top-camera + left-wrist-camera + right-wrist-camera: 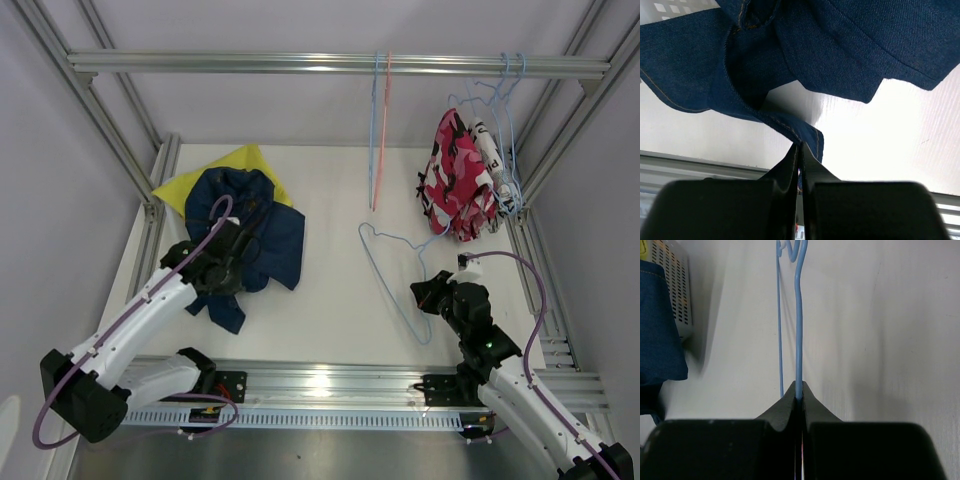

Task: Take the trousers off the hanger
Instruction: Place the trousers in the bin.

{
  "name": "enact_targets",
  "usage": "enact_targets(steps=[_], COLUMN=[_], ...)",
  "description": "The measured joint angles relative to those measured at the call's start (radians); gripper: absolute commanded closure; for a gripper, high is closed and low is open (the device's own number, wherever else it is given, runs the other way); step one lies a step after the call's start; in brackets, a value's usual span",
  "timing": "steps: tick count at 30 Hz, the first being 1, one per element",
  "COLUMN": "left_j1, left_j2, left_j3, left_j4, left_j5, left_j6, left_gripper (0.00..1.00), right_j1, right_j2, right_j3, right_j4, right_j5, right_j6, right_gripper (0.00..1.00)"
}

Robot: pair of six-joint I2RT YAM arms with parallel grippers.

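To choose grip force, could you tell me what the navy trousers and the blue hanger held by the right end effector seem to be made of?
The navy trousers: likely cotton denim, matte; diagonal twill weave and tan topstitching show. The blue hanger: thin rod, probably coated wire; smooth, slightly glossy blue surface.

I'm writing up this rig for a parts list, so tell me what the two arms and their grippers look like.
The left arm and right arm have white links with black joints and black bases. The left gripper and right gripper are black, each with two flat fingers tapering to narrow tips. A purple cable loops along each arm. No markings are readable.
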Motion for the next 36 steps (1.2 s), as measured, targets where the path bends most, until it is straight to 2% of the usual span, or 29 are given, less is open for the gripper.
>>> enact_targets(steps=[6,10,13,16,19,25,31,36], left_j1=[0.000,0.000,0.001,0.040,0.135,0.288,0.349,0.367], left_j2=[-0.089,-0.116,-0.076,-0.002,0.081,0.263,0.436,0.643], left_j3=[0.030,0.155,0.282,0.409,0.498,0.596,0.640,0.676], left_j4=[0.024,0.061,0.103,0.152,0.181,0.212,0.237,0.244], left_j5=[-0.003,-0.072,-0.161,-0.241,-0.274,-0.301,-0.312,-0.312], left_j6=[-0.003,-0.002,0.008,0.021,0.027,0.027,0.027,0.027], left_gripper=[0.99,0.99,0.99,0.99,0.99,0.99,1.00,1.00], right_j1=[-0.001,-0.003,-0.003,-0.005,-0.006,-0.008,-0.010,-0.010], right_j2=[0.000,0.000,0.000,0.000,0.000,0.003,0.033,0.046], right_j3=[-0.001,-0.002,-0.003,-0.003,-0.004,-0.005,-0.005,-0.005], right_j4=[0.000,0.000,0.000,0.000,0.000,0.000,0.009,0.012], right_j5=[-0.002,-0.003,-0.004,-0.005,-0.010,-0.011,-0.016,-0.018], right_j6=[0.005,0.004,0.005,0.004,0.004,0.004,0.005,0.004], right_gripper=[1.00,1.00,1.00,1.00,1.00,1.00,1.00,1.00])
